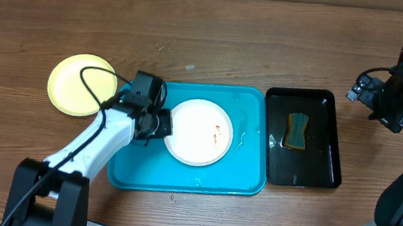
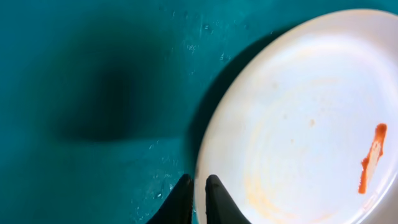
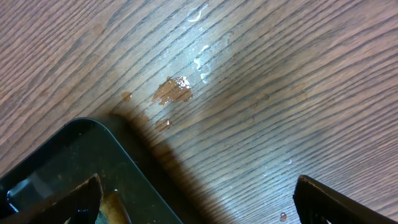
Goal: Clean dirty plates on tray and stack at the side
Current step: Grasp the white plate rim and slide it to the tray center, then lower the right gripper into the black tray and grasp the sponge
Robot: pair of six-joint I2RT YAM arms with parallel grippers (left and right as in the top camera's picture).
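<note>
A white plate (image 1: 198,132) with a small orange smear lies on the turquoise tray (image 1: 239,180). My left gripper (image 1: 161,123) is nearly shut over the plate's left rim. In the left wrist view the two fingers (image 2: 198,198) hover over the edge of the plate (image 2: 298,118), one over the tray floor (image 2: 93,93), one over the plate. A pale yellow plate (image 1: 79,84) lies on the table left of the tray. A second white plate is not in view. My right gripper (image 1: 371,94) is open and empty, right of the black tray; its fingers (image 3: 199,205) are spread wide.
A glossy black tray (image 1: 333,162) holding a sponge (image 1: 297,131) stands right of the turquoise tray; its corner shows in the right wrist view (image 3: 56,168). Water drops and a brown smear (image 3: 174,90) mark the wooden table. Water lies on the turquoise tray.
</note>
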